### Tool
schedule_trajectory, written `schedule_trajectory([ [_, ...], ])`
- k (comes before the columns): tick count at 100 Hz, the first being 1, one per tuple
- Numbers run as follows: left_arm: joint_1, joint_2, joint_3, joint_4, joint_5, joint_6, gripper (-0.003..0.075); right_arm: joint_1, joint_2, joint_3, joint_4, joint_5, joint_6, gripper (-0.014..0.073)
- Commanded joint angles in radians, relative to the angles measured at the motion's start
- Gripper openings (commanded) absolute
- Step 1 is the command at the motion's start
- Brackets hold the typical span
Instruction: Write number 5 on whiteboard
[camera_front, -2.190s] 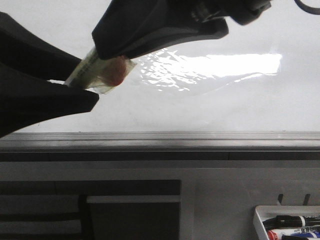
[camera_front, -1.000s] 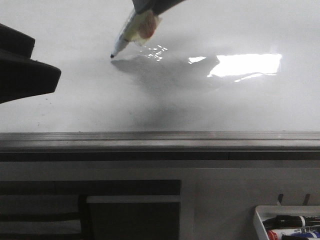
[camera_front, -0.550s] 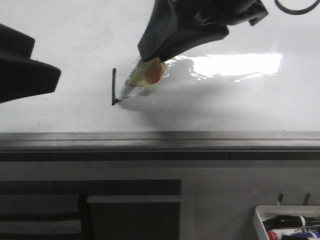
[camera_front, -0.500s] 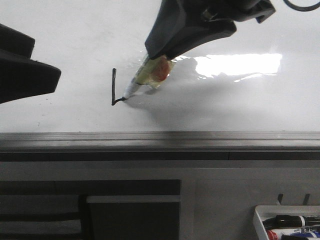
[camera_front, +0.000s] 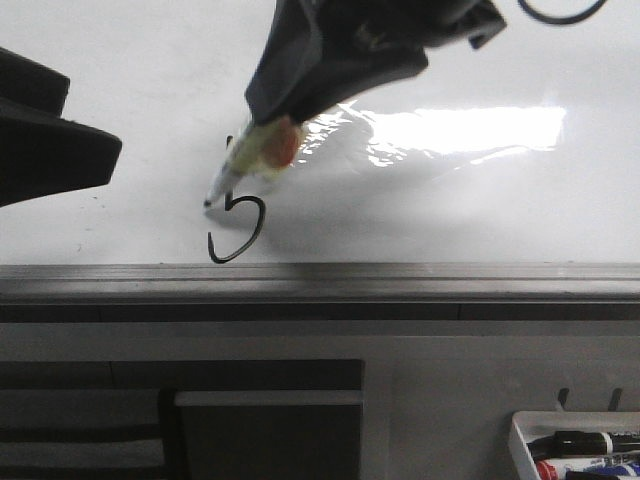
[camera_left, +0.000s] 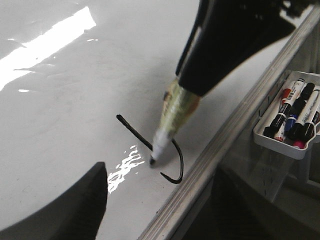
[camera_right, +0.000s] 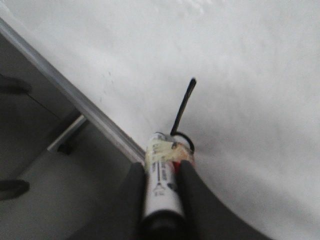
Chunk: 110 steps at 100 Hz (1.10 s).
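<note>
The whiteboard (camera_front: 450, 210) fills the upper front view, with a grey ledge (camera_front: 400, 280) below it. My right gripper (camera_front: 265, 110) is shut on a marker (camera_front: 250, 155) with yellowish tape and a red spot. Its tip is at the board, just left of the black strokes. The number 5 (camera_front: 243, 228) shows as a short upright stroke and a hooked curve; I see no top stroke. It also shows in the left wrist view (camera_left: 177, 155) and the right wrist view (camera_right: 182, 107). My left gripper (camera_front: 95, 120) is open and empty at the left edge.
A small white tray (camera_front: 575, 445) of several markers hangs below the ledge at the right, also in the left wrist view (camera_left: 287, 117). A bright glare patch (camera_front: 480, 130) lies on the board to the right of the marker.
The marker has drawn a hooked curve below the upright stroke. Its tip has come back up to just left of the strokes. The left gripper has not moved in the last second.
</note>
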Motion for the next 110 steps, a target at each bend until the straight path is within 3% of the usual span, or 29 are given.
schedule_trajectory([
  [1, 0.001, -0.014, -0.026, -0.019, -0.062, -0.009, 0.0419, 0.002, -0.078, -0.043, -0.016, -0.083, -0.014, -0.0061],
  [66, 0.001, -0.014, -0.026, -0.019, -0.064, -0.009, 0.0419, -0.066, -0.026, -0.043, -0.023, -0.135, -0.014, -0.0061],
  [91, 0.001, -0.014, -0.026, -0.019, -0.062, -0.009, 0.0419, -0.137, -0.059, -0.037, -0.053, -0.039, -0.014, -0.0060],
  [110, 0.001, -0.014, -0.026, -0.017, -0.066, -0.009, 0.0419, -0.144, -0.078, -0.037, -0.058, -0.053, -0.014, -0.0061],
])
